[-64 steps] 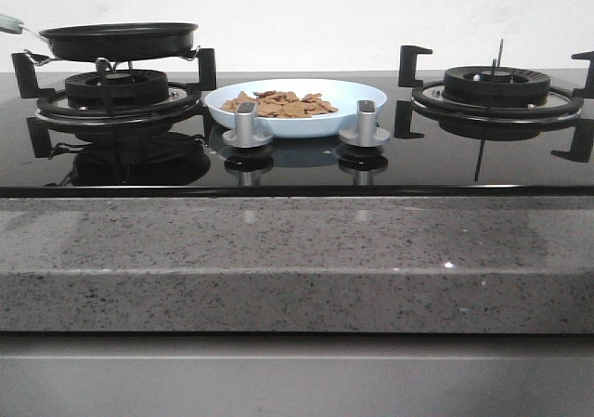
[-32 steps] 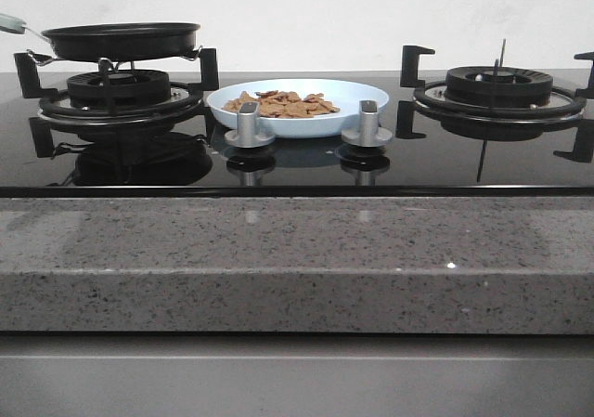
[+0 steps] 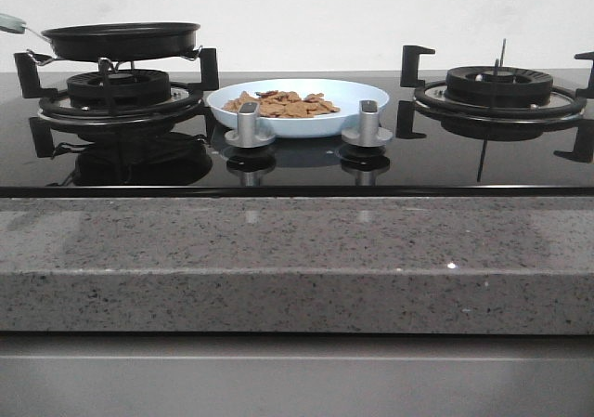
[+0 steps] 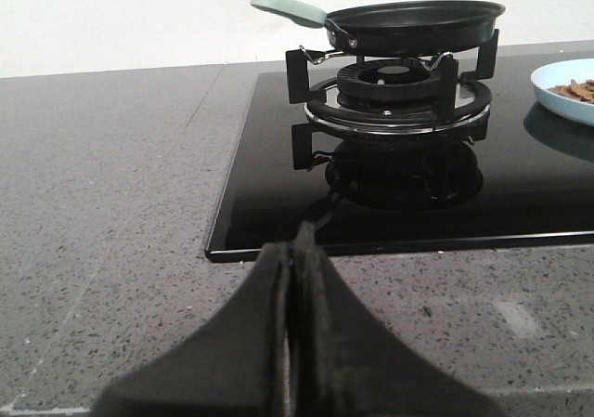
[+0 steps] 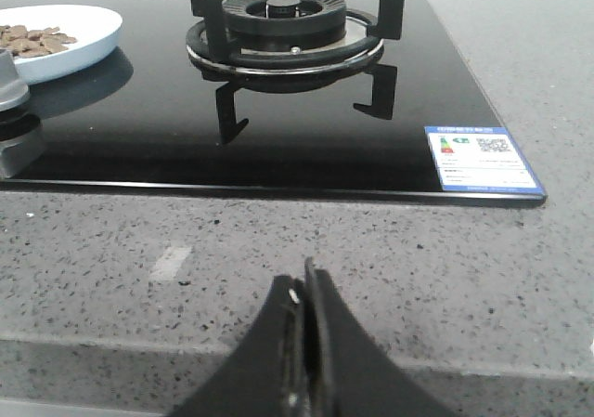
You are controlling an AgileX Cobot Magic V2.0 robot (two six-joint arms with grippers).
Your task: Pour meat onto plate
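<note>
Front view shows the meat (image 3: 281, 105) heaped on the plate (image 3: 357, 93), between two burners and behind two knobs (image 3: 248, 125). Both the left gripper (image 4: 293, 250) and right gripper (image 5: 303, 292) have fingers pressed together, empty, over the countertop (image 4: 111, 203); the frying pan (image 4: 413, 25) sits beyond the left fingers.

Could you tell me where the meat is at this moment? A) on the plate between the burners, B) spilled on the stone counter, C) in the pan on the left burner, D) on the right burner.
A: the meat lies heaped on the plate, between the two burners and behind the knobs.
</note>
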